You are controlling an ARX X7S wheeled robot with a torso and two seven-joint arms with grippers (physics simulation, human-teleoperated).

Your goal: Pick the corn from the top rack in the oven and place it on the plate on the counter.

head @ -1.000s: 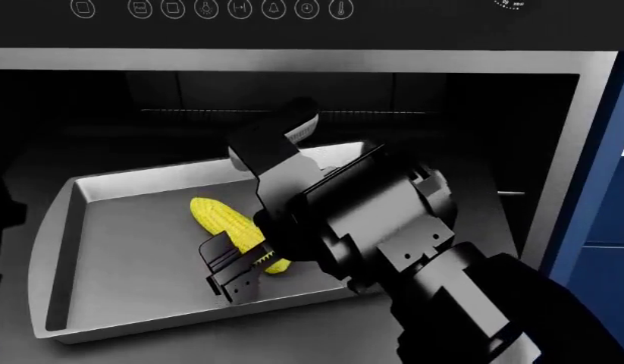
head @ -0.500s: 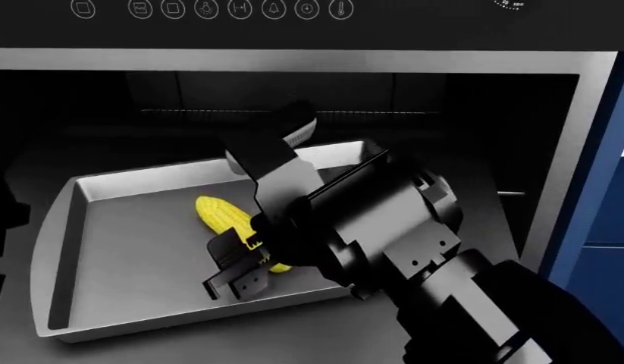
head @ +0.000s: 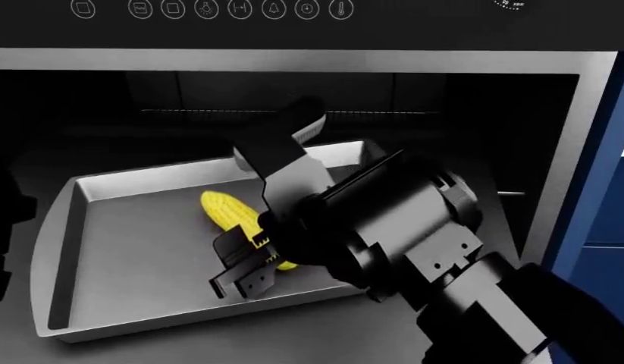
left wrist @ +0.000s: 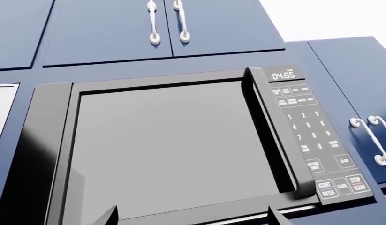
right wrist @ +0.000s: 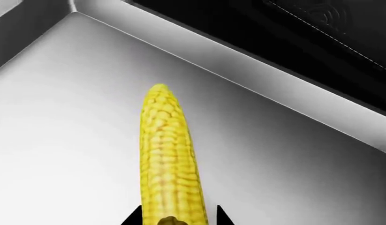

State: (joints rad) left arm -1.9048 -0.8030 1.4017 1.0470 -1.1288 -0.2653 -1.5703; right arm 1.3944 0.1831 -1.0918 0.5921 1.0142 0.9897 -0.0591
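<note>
Steel-framed oven point(head: 291, 61) is wide open, with a grey tray point(head: 109, 250) sitting inside it. Right gripper point(head: 253, 258) is clamped round the near end of the corn point(head: 229, 211), which sits over the tray's middle; left gripper's out of sight, its camera just shows a microwave point(left wrist: 174, 145).

You are working in a fitted home kitchen. Ahead of you is a built-in oven point(head: 554, 83) with a silver steel frame, a black cavity and a black control strip point(head: 211, 9) of small white round icons, and a grey rimmed baking tray point(head: 109, 250) sits inside it. Your left wrist camera looks at a built-in microwave point(left wrist: 174, 145) with a keypad point(left wrist: 312, 136) and a clock reading 04:55, set among navy blue cabinets point(left wrist: 105, 28) with pale curved handles point(left wrist: 154, 23). A strip of the same navy cabinetry point(head: 605, 189) borders the oven.
</note>
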